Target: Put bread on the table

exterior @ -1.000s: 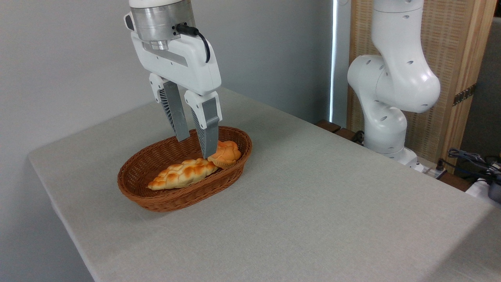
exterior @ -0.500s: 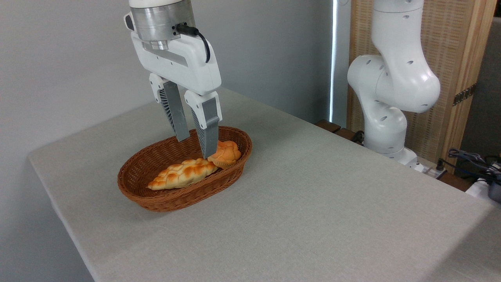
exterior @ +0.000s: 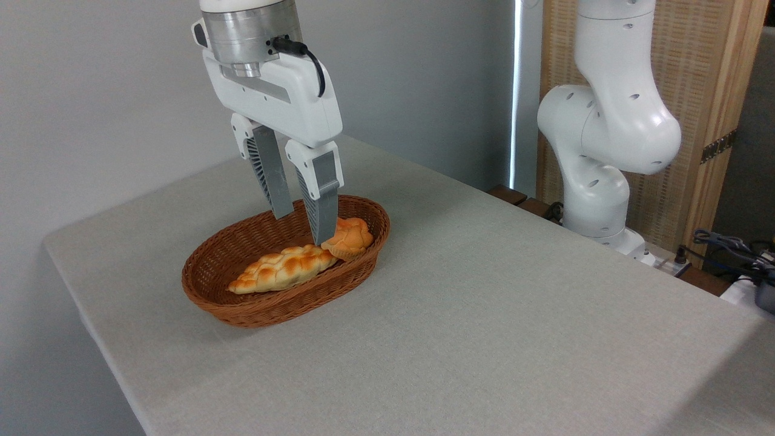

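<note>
The bread (exterior: 283, 269), a long braided golden-brown loaf, lies lengthwise in a brown wicker basket (exterior: 242, 306) on the table (exterior: 484, 315), which is covered in light grey cloth. My gripper (exterior: 303, 229) hangs open over the right half of the basket, fingers pointing down with nothing between them. Its front fingertip is well above the loaf's right end, in front of a small round bun (exterior: 351, 238). The rear fingertip is over the basket's back wall.
The arm's white base and lower links (exterior: 605, 151) stand off the table's far right edge. Cables and a dark device (exterior: 745, 260) lie at the right. A grey wall runs behind the table. Open cloth extends in front and to the right of the basket.
</note>
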Action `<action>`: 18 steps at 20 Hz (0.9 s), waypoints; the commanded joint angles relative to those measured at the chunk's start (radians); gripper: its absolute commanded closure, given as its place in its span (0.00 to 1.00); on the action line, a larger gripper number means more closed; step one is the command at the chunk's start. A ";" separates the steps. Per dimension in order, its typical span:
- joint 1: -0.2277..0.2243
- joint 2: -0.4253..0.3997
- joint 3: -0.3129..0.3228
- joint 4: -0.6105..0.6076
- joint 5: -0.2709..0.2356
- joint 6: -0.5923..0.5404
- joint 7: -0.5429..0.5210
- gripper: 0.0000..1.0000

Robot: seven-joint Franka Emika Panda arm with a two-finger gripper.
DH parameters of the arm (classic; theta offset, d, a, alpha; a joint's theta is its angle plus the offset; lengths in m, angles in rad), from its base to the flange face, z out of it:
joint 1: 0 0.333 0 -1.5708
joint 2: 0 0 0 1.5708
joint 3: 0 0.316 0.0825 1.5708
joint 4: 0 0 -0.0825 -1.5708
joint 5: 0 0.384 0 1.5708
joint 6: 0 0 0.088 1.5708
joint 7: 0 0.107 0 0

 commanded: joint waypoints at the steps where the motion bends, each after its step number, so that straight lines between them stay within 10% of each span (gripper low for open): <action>1: -0.004 -0.010 0.002 -0.004 0.010 -0.025 0.015 0.00; 18: -0.004 -0.105 -0.127 -0.281 -0.045 0.201 0.003 0.00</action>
